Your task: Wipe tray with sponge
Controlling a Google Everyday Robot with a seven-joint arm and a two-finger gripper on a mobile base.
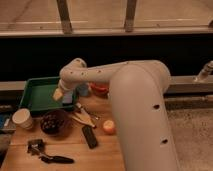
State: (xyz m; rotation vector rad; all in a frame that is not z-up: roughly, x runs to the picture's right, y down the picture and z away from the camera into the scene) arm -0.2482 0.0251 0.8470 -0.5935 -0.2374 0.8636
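Observation:
The green tray lies at the table's back left. The grey-blue sponge sits at the tray's right rim. My gripper hangs over that rim, right at the sponge, with a pale fingertip showing just left of it. The jaws stand open. Whether they touch the sponge I cannot tell. My white arm reaches in from the right and hides the table behind it.
A white cup and a round dark bowl stand in front of the tray. Wooden utensils, a black bar, an orange fruit and a black-handled tool lie on the wooden table. A red bowl sits behind.

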